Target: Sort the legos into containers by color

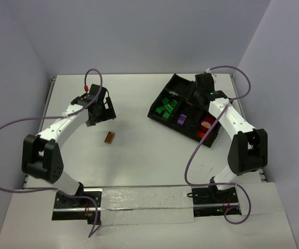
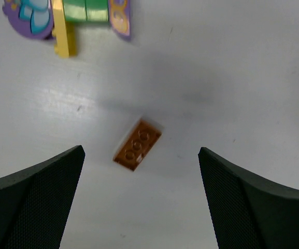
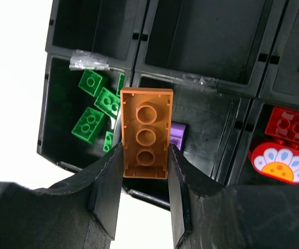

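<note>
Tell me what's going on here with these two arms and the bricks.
The right end effector grips an orange brick by its sides above the black tray, over bins holding green bricks and a purple brick. Red bricks sit in another bin. The left end effector hangs open over a second orange brick lying loose on the table, not touching it.

Bright, even light — soft shadows, slight blur.

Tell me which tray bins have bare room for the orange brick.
Free: the two far-row bins, one behind the green bricks, one behind the purple brick; both look empty. The purple brick's bin has bare floor too. Crowded: the bins of green bricks and of red bricks.
</note>
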Controlling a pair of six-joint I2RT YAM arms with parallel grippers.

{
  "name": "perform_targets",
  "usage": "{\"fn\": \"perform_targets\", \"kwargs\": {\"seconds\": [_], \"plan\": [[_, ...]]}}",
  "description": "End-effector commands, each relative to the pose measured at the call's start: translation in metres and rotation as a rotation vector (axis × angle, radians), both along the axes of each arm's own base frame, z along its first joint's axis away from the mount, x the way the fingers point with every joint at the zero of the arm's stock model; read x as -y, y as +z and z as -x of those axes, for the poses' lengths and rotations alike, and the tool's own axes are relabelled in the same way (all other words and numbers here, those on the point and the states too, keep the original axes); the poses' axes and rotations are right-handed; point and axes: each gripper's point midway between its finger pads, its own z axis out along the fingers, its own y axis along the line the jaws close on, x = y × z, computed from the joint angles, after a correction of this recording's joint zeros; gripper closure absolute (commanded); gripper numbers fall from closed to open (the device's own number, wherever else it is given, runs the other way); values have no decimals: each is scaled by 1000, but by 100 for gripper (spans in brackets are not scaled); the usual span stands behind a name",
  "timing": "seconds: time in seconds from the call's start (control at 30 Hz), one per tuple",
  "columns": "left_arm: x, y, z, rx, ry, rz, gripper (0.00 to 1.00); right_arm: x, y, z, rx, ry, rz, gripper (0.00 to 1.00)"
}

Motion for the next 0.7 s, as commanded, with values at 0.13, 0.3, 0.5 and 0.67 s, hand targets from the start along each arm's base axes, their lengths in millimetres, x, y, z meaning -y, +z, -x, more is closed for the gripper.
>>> {"fn": "perform_targets", "kwargs": {"seconds": [0.13,0.3,0.5,0.67], "plan": [[3,32,-39,59,26,-12,1,28,24,-27,25,-118,46,100],[4,50,-50,123,56,6,1,39,15,-31,-18,-160,61,100],[2,67,-65,181,58,-14,1,52,14,-35,-38,-199,66,100],[29,79,-79,223,-47,92,1,50,8,-50,-89,-209,15,100]]}}
